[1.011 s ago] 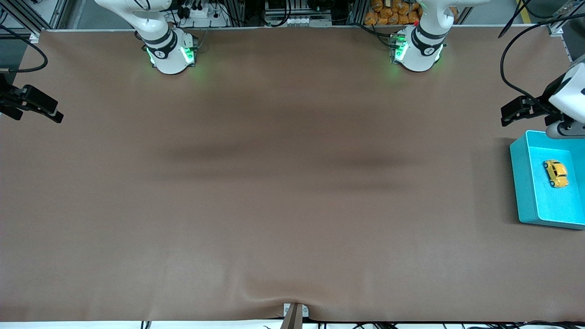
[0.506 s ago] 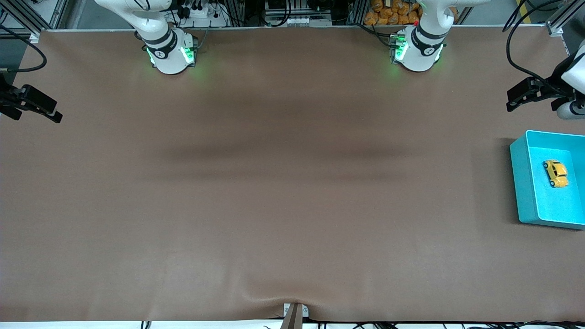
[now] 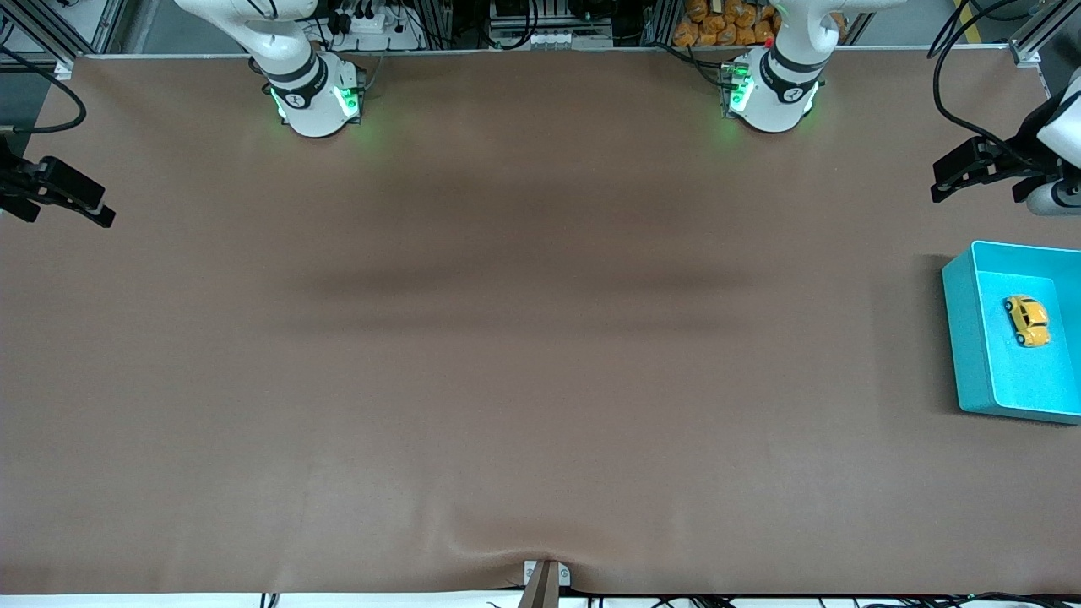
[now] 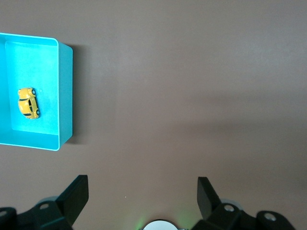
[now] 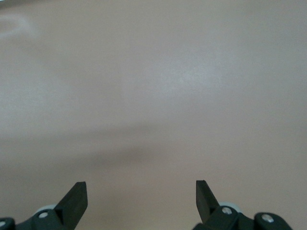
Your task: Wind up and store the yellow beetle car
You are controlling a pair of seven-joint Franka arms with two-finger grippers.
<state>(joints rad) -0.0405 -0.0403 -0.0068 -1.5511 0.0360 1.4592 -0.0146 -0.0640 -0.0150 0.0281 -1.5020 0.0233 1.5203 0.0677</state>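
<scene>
The yellow beetle car lies on the floor of a teal bin at the left arm's end of the table. Nothing touches it. My left gripper hangs open and empty over the bare brown mat just outside the bin. My right gripper waits open and empty over the mat at the right arm's end of the table.
A brown mat covers the whole table. The two arm bases stand along the table's edge by the robots. A small metal bracket sits at the edge nearest the camera.
My left gripper has drawn away from the bin's rim, toward the robots' edge of the table. The car, the bin and the right arm have not moved.
</scene>
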